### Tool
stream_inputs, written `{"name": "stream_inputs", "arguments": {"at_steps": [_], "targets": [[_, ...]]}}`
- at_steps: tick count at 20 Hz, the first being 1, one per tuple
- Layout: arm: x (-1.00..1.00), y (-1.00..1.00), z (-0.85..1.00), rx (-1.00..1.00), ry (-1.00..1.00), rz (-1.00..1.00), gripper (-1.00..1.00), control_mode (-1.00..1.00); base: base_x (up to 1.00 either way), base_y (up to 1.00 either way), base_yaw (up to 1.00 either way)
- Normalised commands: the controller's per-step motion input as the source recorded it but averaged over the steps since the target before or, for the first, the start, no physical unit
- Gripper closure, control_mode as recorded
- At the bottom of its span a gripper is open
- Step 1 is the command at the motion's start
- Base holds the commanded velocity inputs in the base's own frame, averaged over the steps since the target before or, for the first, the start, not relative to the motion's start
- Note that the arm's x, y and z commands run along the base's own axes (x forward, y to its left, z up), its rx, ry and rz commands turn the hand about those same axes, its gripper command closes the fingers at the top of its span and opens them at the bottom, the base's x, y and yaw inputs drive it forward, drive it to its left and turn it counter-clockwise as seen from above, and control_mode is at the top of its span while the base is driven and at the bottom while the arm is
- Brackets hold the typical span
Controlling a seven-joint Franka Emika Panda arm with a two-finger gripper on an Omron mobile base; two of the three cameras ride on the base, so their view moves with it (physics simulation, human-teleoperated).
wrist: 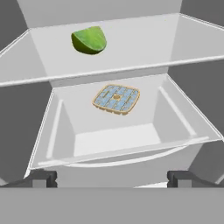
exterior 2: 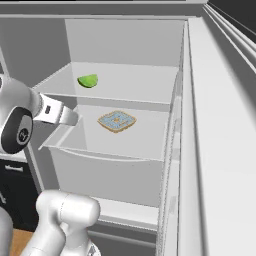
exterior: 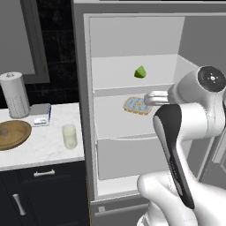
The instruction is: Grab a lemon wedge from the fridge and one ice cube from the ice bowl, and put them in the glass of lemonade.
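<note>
The fridge [exterior: 84, 88] stands open with white shelves. On its upper shelf lies the yellow-green lemon wedge [exterior: 140, 72] [exterior 2: 88, 80] [wrist: 89, 40]. My gripper [wrist: 112, 179] is open in front of the shelves, below and short of the wedge, with nothing between its fingertips [wrist: 41, 178]. On the marble counter left of the fridge stand the glass of lemonade [exterior: 69, 136] and the wooden ice bowl [exterior: 17, 137]. A small pale ice cube [exterior: 4, 131] lies in the bowl.
A flat tan-and-blue tray lies on the shelf under the wedge, above a white drawer [wrist: 113, 144]. The fridge door [exterior 2: 220, 130] is swung open on the right. A paper towel roll [exterior: 14, 94] and a small box [exterior: 40, 115] stand at the counter's back.
</note>
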Motion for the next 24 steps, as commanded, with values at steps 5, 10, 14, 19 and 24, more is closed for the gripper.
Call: {"name": "stream_inputs", "arguments": {"at_steps": [5, 10, 14, 19, 24], "targets": [[0.00, 0.11, 0.35, -0.08, -0.06, 0.03, -1.00, -1.00, 0.00, 0.00, 0.00], [0.19, 0.00, 0.00, 0.00, 0.00, 0.00, -1.00, -1.00, 0.00, 0.00, 0.00], [0.42, 0.02, 0.00, 0.00, 0.00, 0.00, -1.00, -1.00, 0.00, 0.00, 0.00], [0.44, 0.04, 0.00, 0.00, 0.00, 0.00, -1.00, -1.00, 0.00, 0.00, 0.00], [0.40, 0.00, 0.04, 0.00, 0.00, -0.01, -1.00, -1.00, 0.00, 0.00, 0.00]]}}
